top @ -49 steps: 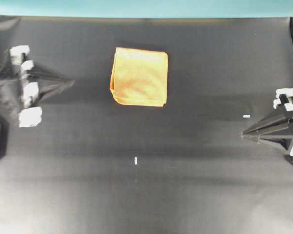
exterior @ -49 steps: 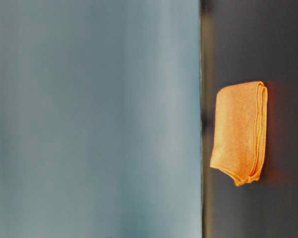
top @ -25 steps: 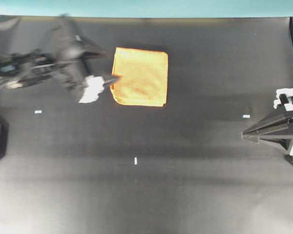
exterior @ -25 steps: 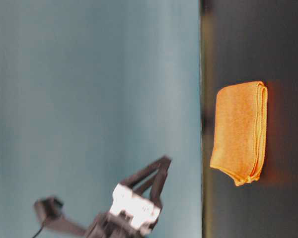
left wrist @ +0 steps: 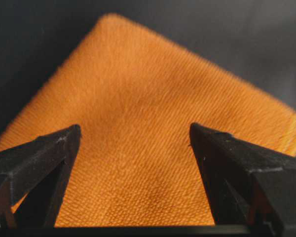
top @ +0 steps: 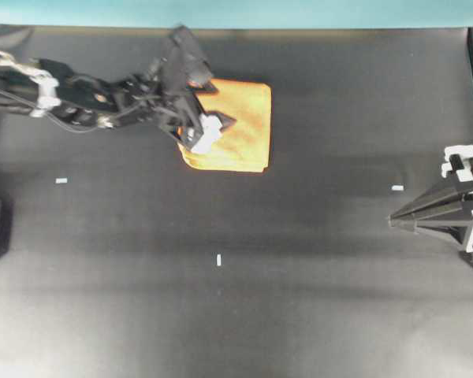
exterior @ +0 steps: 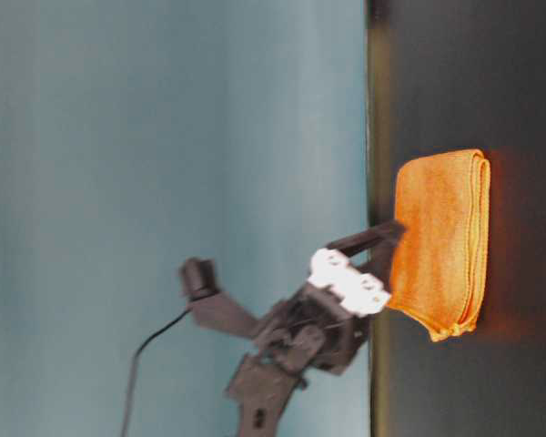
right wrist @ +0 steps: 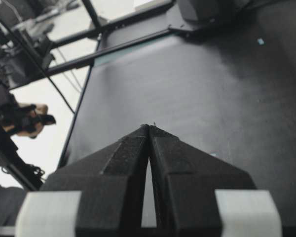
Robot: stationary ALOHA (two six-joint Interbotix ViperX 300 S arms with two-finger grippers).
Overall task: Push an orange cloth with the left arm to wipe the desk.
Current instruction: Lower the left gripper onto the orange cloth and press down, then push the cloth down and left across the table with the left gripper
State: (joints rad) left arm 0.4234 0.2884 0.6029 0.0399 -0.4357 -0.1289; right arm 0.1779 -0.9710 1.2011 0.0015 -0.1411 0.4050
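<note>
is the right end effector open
No, in the right wrist view the right end effector has its two fingers pressed together over the bare desk.

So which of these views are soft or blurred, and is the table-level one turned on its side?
Overhead view: the left arm is slightly smeared, the orange cloth sharp. Table-level view: yes, turned sideways, the desk at the right, only the moving arm soft. Left wrist view: cloth weave crisp in the middle, far corner blurred. Right wrist view: bright washed-out background.

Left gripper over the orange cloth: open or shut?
Open: the left gripper has its black fingers spread apart over the folded orange microfibre cloth.
</note>
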